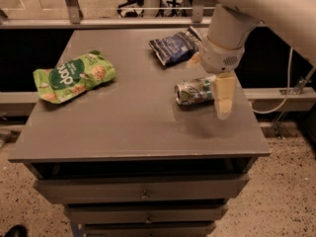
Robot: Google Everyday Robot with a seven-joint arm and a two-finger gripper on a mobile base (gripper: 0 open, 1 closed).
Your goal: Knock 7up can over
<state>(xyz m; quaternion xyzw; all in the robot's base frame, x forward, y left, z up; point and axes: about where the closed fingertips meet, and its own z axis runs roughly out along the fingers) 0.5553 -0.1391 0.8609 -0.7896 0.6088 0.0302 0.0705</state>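
The end effector [222, 97] of the white robot arm hangs low over the right side of the grey counter [128, 127]; it is open. The small silver-white aluminium 7up can with green lettering [193, 92] lies on its side, seemingly touching the end effector. A dark blue chip bag [174, 46] sits behind them. A green snack bag [74, 75] lies well apart.

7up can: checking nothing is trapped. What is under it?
The 7up can lies on its side directly on the grey table; nothing shows beneath it. The gripper, down beside the can, covers one end.
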